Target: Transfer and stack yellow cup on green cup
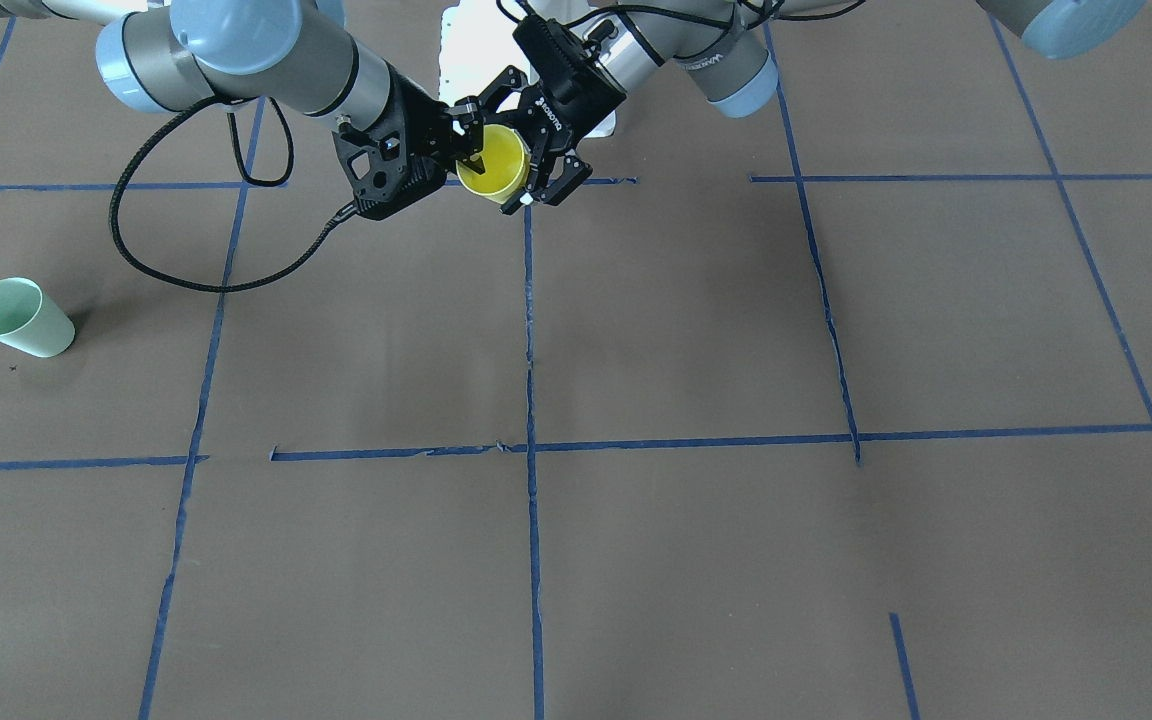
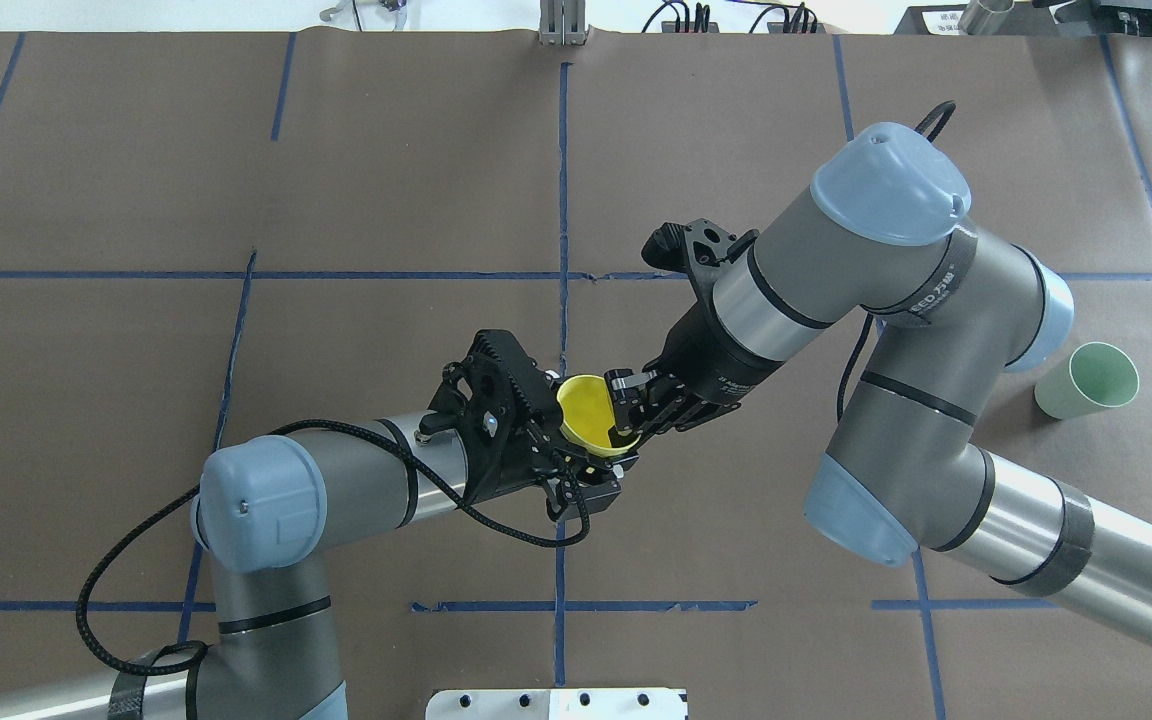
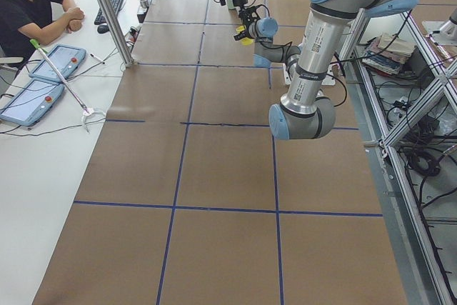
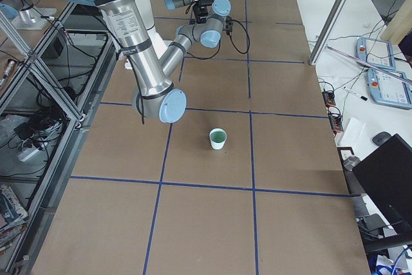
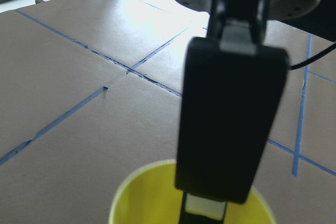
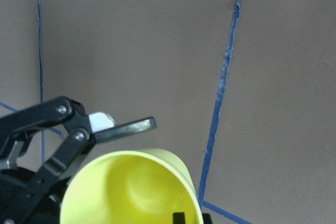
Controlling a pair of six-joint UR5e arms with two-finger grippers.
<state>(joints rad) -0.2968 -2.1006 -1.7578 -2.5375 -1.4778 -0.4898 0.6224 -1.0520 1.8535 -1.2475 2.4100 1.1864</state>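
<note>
The yellow cup [image 1: 496,165] hangs in the air over the middle of the table, mouth tilted, between both grippers [image 2: 586,412]. My right gripper [image 1: 471,148] is closing on its rim; one finger [image 5: 231,119] reaches inside the cup [image 5: 142,198]. My left gripper [image 1: 493,152] is open around the cup, and its finger [image 6: 126,126] stands clear of the cup wall [image 6: 131,187]. The green cup [image 2: 1086,380] stands upright on the table at my far right, at the far left in the front view [image 1: 21,318] and near the middle in the right side view [image 4: 218,138].
Brown paper with blue tape lines [image 2: 563,200] covers the table. A black cable [image 1: 186,280] loops below my right arm. A white base plate [image 2: 556,703] lies at the near edge. An operator [image 3: 28,5] sits with tablets at the side bench.
</note>
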